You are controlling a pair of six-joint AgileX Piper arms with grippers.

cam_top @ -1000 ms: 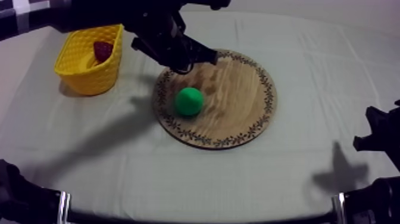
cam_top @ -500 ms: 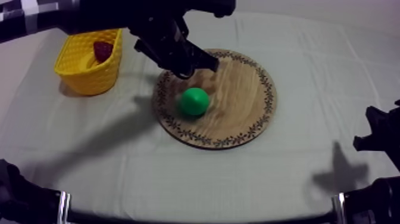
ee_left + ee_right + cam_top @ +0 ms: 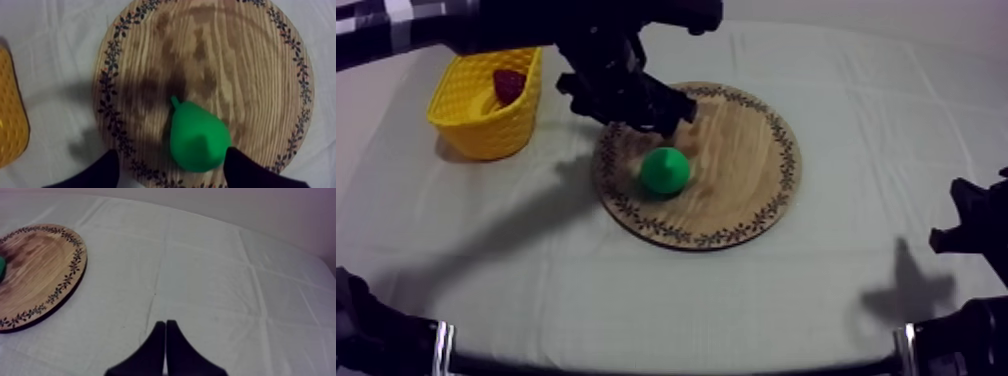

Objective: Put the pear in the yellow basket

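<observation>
A green pear (image 3: 664,170) lies on the left half of the round wooden board (image 3: 776,190). My left gripper (image 3: 658,118) hangs just behind and above it, reaching in from the upper left. In the left wrist view its fingers (image 3: 102,170) stand wide apart, open, with the pear's (image 3: 199,137) broad end between their tips and the stem pointing away over the board (image 3: 250,75). The yellow basket (image 3: 486,105) stands at the far left with a small red fruit (image 3: 508,83) inside. My right gripper (image 3: 165,327) is shut on nothing, low at the right (image 3: 966,225).
Bare grey-white cloth (image 3: 686,300) lies in front of the board and to its right. The basket's wall (image 3: 10,115) shows beside the board in the left wrist view. The board's rim (image 3: 45,273) lies off to the side of my right gripper.
My left gripper's fingers have gone from shut to wide open, and it has drawn closer over the pear. The pear sits slightly farther right. The right arm has not moved.
</observation>
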